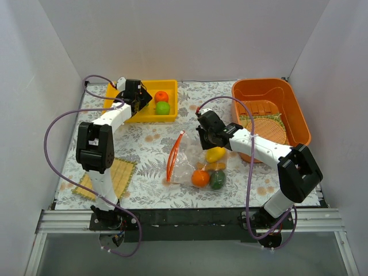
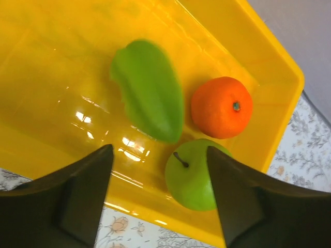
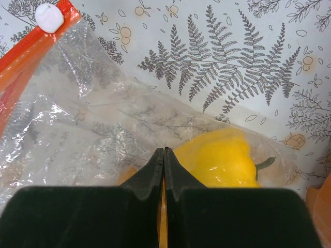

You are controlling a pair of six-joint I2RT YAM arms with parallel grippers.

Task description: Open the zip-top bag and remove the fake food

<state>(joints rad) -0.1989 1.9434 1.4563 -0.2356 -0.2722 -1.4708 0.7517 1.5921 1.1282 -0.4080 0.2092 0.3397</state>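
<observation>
Four fake food pieces show through the zip-top bag point(image 1: 183, 164), which lies flat on the fern-print tablecloth point(image 1: 146, 138) near the middle of the table, closer to the right arm. An orange ball point(image 1: 200, 177) and a dark green piece point(image 1: 217, 179) sit side by side at the bag's near edge. Just beyond them is a yellow pepper point(image 3: 222, 160) whose green stem points right in the right wrist view. A tan-brown bit between them is too small to identify. The orange-red zip strip point(image 1: 174, 155) runs near to far along the bag's left side, its far end leaning slightly right, so the mouth faces the left arm and the bag's length runs across the table. The strip's two halves look slightly parted, and a white slider point(image 3: 49, 17) sits at one end. The right gripper point(image 3: 164, 152) is low over the film beside the yellow pepper with its jaws pressed together; whether plastic is caught between them I cannot tell. A woven straw mat point(image 1: 112, 175) lies at the near left. Farther right, an orange basket point(image 1: 296, 115) holds a round woven disc point(image 1: 269, 129). At the far left, the left gripper point(image 2: 159, 150) hangs spread wide above a yellow bin point(image 2: 274, 98). The bin holds a green pepper point(image 2: 150, 98) lying with its length diagonal, an orange point(image 2: 221, 107) and a green apple point(image 2: 194, 173).
</observation>
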